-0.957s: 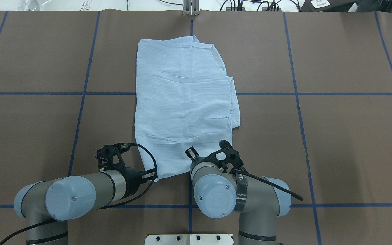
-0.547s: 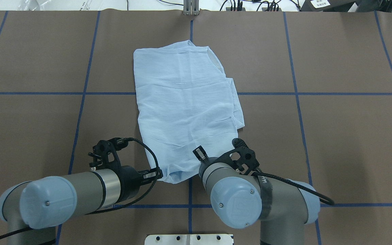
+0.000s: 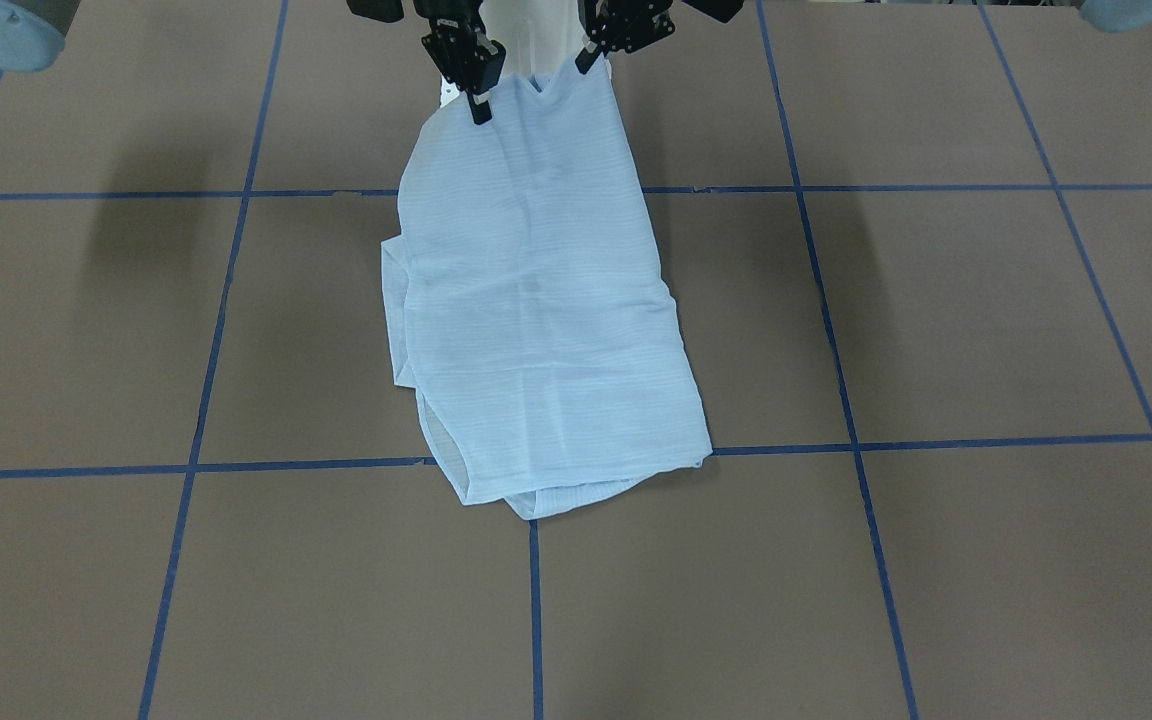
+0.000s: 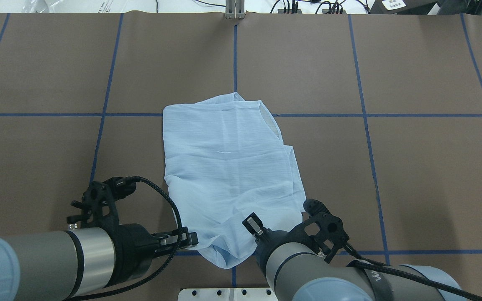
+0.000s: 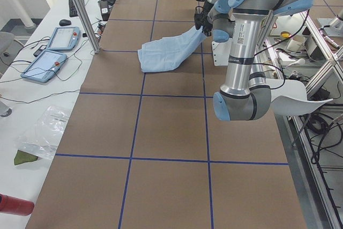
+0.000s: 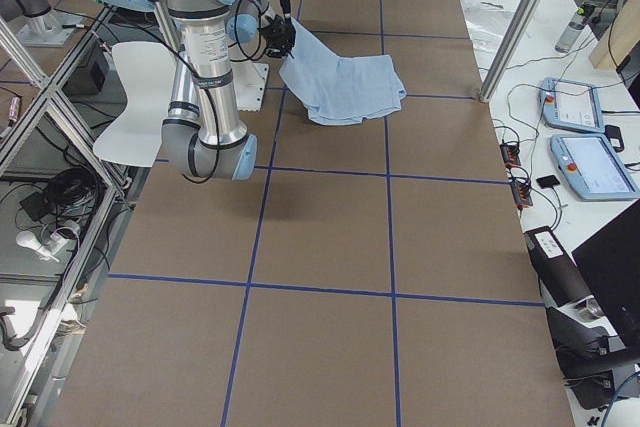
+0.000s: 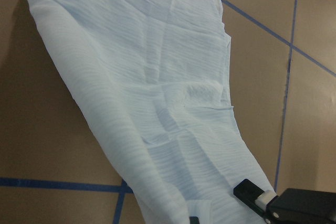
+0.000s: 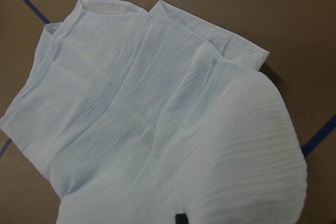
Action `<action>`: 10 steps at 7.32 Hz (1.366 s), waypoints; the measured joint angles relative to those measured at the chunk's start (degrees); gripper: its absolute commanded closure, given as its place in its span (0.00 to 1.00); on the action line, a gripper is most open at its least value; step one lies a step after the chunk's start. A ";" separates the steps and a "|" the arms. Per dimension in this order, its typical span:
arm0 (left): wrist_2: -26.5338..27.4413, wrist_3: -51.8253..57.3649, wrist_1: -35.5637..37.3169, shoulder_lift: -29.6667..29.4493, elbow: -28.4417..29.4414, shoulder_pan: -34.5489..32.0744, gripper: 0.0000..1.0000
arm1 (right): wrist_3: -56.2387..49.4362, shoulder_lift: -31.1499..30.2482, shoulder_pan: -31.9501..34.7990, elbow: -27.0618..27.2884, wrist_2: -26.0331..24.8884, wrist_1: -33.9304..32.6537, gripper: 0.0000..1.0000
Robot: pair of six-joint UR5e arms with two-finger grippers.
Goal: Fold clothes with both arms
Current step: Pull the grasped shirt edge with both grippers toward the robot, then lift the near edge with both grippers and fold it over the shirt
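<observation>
The clothes are one pale blue striped shirt (image 4: 228,167), folded into a long panel on the brown table. Its far end lies flat (image 3: 556,430). Its near edge is raised off the table. My left gripper (image 4: 190,239) is shut on the near left corner of that edge; it shows at the top of the front-facing view (image 3: 588,58). My right gripper (image 3: 477,103) is shut on the other near corner and shows at the shirt's near edge in the overhead view. Fabric (image 7: 157,77) fills the left wrist view and also the right wrist view (image 8: 157,119).
Blue tape lines (image 4: 234,58) grid the brown table. The white base plate (image 4: 232,294) is just behind the shirt's near edge. Cables and a metal bracket (image 4: 234,10) line the far edge. Two tablets (image 5: 51,52) and a metal post (image 5: 80,9) stand beyond it.
Both arms have pulled back toward the base, dragging the shirt with them. Its far end slid from near the far edge to about the first cross line.
</observation>
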 measured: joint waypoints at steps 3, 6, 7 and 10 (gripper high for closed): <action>-1.17 0.81 5.31 -2.08 2.58 -3.07 1.00 | -2.98 1.46 1.91 -0.50 -0.32 -1.92 1.00; -1.19 6.73 5.71 -6.46 11.98 -12.07 1.00 | -8.46 9.55 9.58 -12.54 -0.22 0.99 1.00; -1.27 9.62 5.64 -8.01 15.07 -15.48 1.00 | -10.19 11.15 11.97 -16.81 -0.15 3.03 1.00; -1.31 16.18 3.76 -12.07 25.92 -22.70 1.00 | -15.27 16.82 18.41 -32.53 0.63 11.23 1.00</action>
